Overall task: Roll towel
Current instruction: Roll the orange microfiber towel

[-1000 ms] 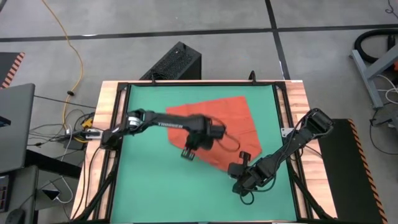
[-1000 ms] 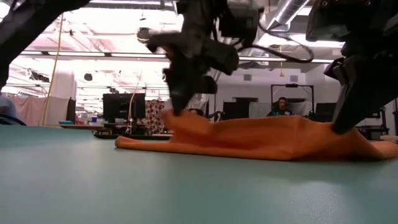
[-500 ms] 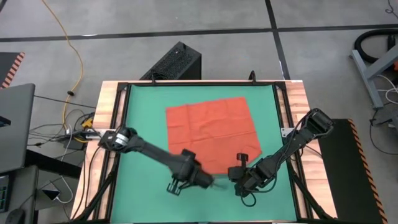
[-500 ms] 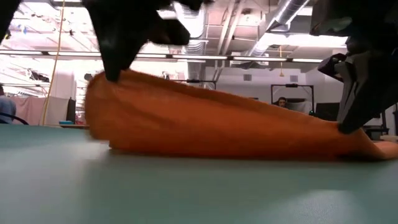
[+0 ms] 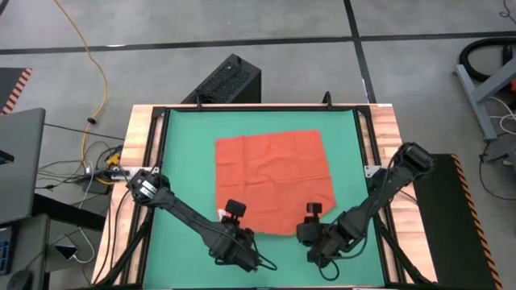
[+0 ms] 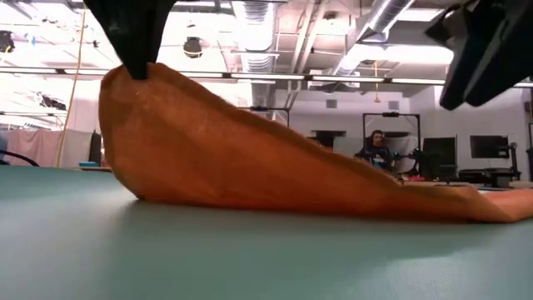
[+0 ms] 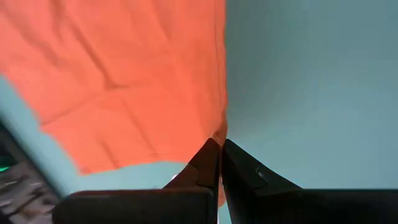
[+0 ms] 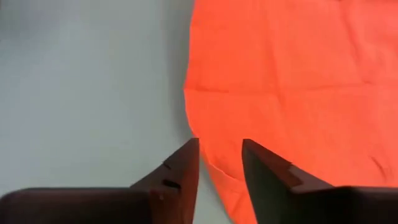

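Left wrist view shows the left tool (image 7: 219, 163) pinched shut on a corner of the towel (image 7: 130, 81), its two dark fingers pressed together with the orange-red cloth caught at their tips. In the low view that corner is lifted off the green mat (image 6: 250, 258) and the cloth slopes down from it to lie flat at the far end. The right tool (image 8: 219, 163) has its fingers parted with nothing between them; the towel's edge lies well below and ahead of the gap, not held.

Risks, as a judgement: only one corner is gripped, so any pull by the left tool would drag or skew the towel rather than turn it over evenly, and a roll begun that way would come out slanted. The pinch takes only a little cloth, so it could slip out under a sharp pull. If the right tool closes where it is, it will close on air, well above the towel and the mat.

On the high view, the left tool (image 5: 235, 234) sits at the towel's (image 5: 274, 177) 7 o'clock corner and the right tool (image 5: 313, 232) at its 5 o'clock corner, near the bench's (image 5: 139, 137) 6 o'clock edge. From both tools the towel spreads toward 12 o'clock, over the middle of the mat.
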